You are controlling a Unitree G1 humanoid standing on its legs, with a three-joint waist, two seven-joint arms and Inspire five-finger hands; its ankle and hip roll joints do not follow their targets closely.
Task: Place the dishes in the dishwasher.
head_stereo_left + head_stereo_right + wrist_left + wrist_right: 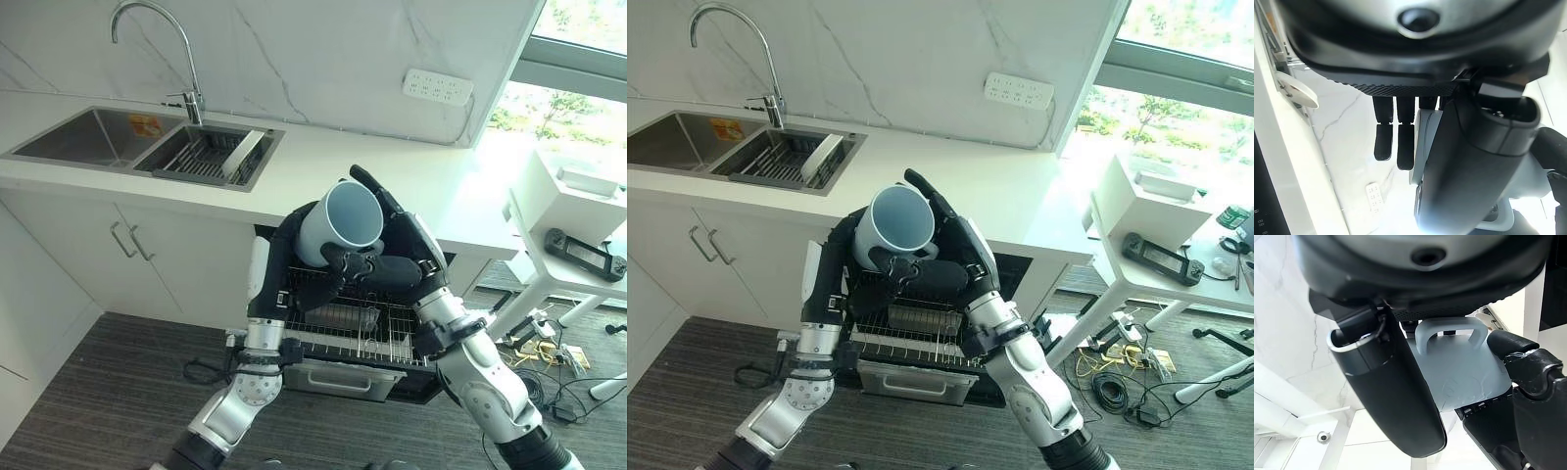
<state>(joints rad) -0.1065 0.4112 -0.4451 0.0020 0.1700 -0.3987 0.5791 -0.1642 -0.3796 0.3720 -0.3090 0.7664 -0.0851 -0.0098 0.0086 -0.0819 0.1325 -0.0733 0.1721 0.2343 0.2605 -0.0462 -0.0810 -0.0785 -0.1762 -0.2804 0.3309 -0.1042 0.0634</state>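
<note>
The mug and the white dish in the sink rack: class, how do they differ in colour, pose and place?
The mug is pale blue-grey; the white dish is white. The mug is held up above the dishwasher rack, tipped with its opening toward the head camera; the dish leans on edge in the sink rack. The right robot hand and left robot hand clasp the mug; nothing touches the dish. Neither is in the dishwasher yet.

White countertop [323,166] with inset double sink [147,145]; dish rack [201,157] seated in right basin, white plate [238,155] propped inside
</note>
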